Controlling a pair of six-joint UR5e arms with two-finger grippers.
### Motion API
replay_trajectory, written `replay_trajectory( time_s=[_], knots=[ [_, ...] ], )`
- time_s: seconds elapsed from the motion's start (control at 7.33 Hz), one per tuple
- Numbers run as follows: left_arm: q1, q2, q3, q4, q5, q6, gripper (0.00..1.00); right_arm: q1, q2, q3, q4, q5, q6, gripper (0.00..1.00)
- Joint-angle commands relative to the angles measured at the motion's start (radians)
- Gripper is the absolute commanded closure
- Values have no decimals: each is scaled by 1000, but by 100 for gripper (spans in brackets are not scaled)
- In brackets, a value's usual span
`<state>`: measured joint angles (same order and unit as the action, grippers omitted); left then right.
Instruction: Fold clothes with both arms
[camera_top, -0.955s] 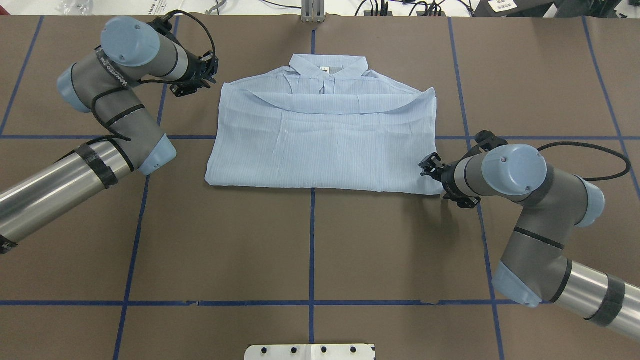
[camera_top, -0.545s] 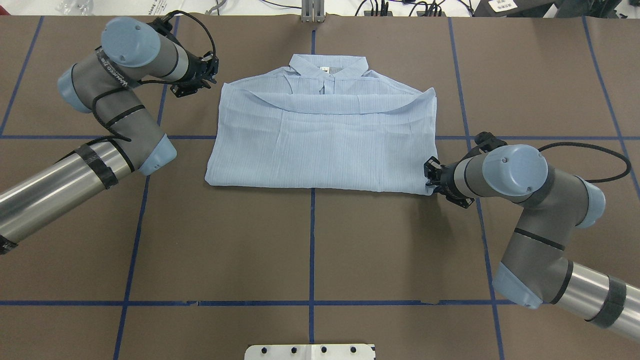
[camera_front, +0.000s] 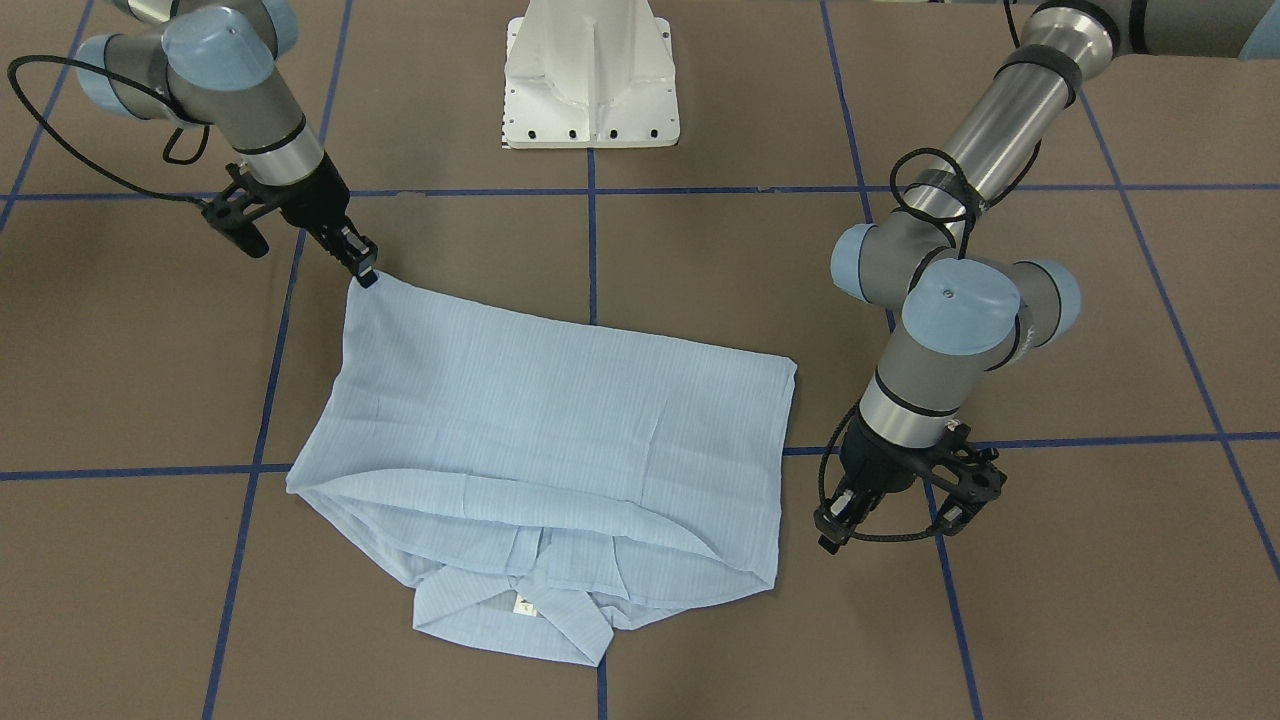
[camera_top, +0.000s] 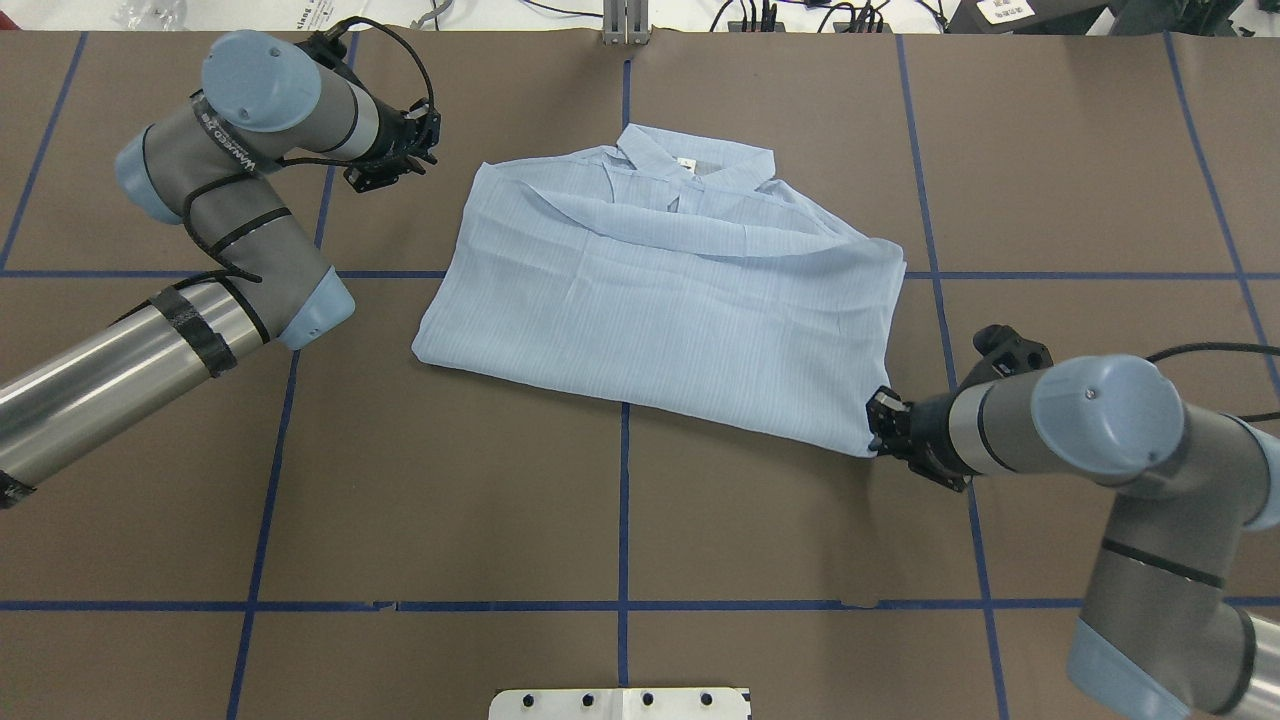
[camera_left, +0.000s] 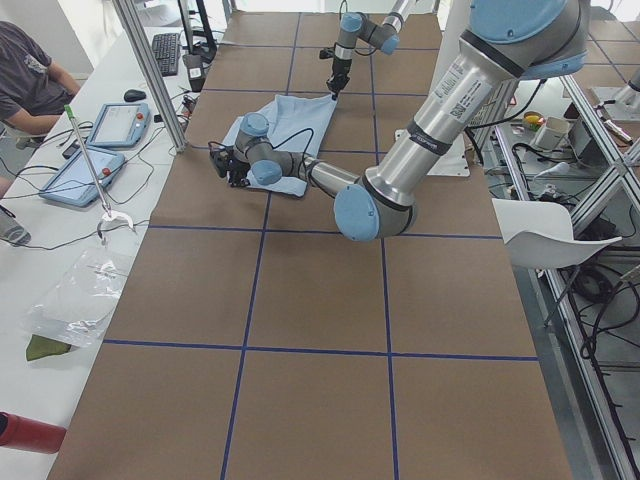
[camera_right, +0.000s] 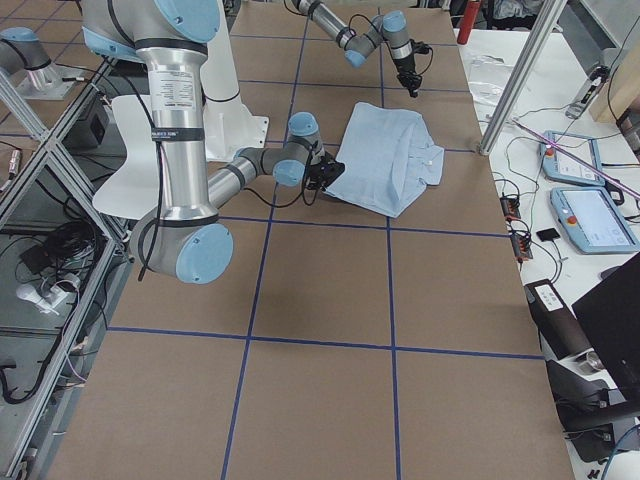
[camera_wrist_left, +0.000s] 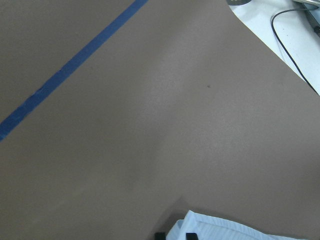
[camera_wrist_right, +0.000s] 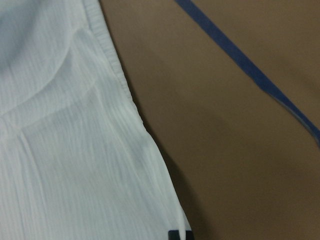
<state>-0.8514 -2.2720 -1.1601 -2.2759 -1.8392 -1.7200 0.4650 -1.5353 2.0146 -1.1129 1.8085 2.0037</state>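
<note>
1 shirt (camera_top: 660, 300) newly askew; 2 tools (camera_top: 876, 432) (camera_top: 425, 145)

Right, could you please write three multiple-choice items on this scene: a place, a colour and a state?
1. Where does the right end effector grip the thin pale-blue striped shirt? A collar; B near right corner; C sleeve.
2. What colour are the tape lines on the brown table? A blue; B yellow; C white.
3. The left end effector is: A clamped on the collar; B apart from the shirt; C under it.
Answers: 1 B, it pinches that corner; 2 A, they show blue; 3 B, bare table separates them.
</note>
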Motion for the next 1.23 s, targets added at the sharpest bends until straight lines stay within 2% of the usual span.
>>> replay_trajectory(
  time_s=[0.0,0.27,0.41,0.55,0.68,0.82,0.95,1.09],
  knots=[
    [0,0,-18,1,-3,0,74,-98,-127,175,-7,236,21,100],
    [15,44,-125,12,-12,-6,74,-115,-144,184,-5,606,72,100],
    [32,80,-183,12,-49,-24,74,-168,-141,184,-4,659,72,80],
    [34,110,-247,12,-104,-53,74,-201,-141,179,-4,660,72,1],
    [40,152,-321,12,-142,-105,73,-168,-140,177,-4,661,70,0],
    [101,223,-433,16,-141,-166,72,-102,-138,173,-4,661,70,0],
    [150,276,-507,16,-137,-212,67,-10,-126,167,-4,660,70,0],
    [202,296,-535,19,-127,-280,58,94,-79,115,-4,649,60,0]
  ],
)
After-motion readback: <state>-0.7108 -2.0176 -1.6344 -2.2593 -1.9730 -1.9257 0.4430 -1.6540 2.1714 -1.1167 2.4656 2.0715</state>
